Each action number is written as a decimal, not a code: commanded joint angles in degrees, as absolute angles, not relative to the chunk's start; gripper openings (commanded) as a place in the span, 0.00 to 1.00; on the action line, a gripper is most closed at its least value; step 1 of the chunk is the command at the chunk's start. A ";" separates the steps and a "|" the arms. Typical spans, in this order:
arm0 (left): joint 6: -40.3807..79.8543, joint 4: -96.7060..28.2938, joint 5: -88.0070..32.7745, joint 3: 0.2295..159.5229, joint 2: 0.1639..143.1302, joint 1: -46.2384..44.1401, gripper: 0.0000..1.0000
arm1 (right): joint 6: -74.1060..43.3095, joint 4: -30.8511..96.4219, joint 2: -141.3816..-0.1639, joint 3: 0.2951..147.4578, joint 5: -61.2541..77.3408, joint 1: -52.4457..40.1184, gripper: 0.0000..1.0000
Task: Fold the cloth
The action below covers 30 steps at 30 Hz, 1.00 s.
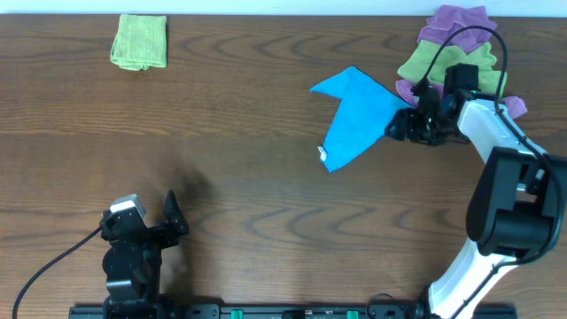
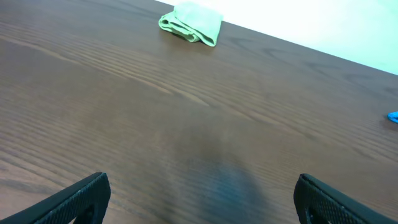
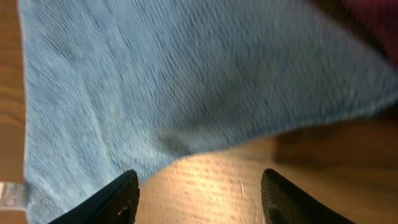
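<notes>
The blue cloth (image 1: 358, 117) lies crumpled and partly folded on the table right of centre, with a white tag at its lower left end. My right gripper (image 1: 397, 127) is at the cloth's right edge, open and holding nothing. In the right wrist view the blue cloth (image 3: 186, 74) fills the upper part, and bare table shows between the open fingers (image 3: 199, 199). My left gripper (image 1: 173, 217) rests open and empty at the front left, far from the cloth; its fingers (image 2: 199, 202) frame bare table.
A folded green cloth (image 1: 140, 42) lies at the back left and also shows in the left wrist view (image 2: 193, 22). A pile of purple and green cloths (image 1: 452, 49) sits at the back right, just behind my right arm.
</notes>
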<state>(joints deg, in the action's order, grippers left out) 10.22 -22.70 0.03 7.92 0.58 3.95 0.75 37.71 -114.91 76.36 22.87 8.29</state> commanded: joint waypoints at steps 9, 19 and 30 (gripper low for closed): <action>9.19 -22.96 0.56 6.79 0.25 3.77 0.95 | -5.52 32.38 -118.89 76.16 25.58 8.10 0.52; 9.19 -22.96 0.56 6.79 0.25 3.77 0.95 | -8.05 29.28 -118.89 76.34 26.46 7.79 0.01; 9.19 -22.96 0.56 6.79 0.25 3.77 0.95 | -5.19 36.42 -115.79 90.06 29.80 1.32 0.01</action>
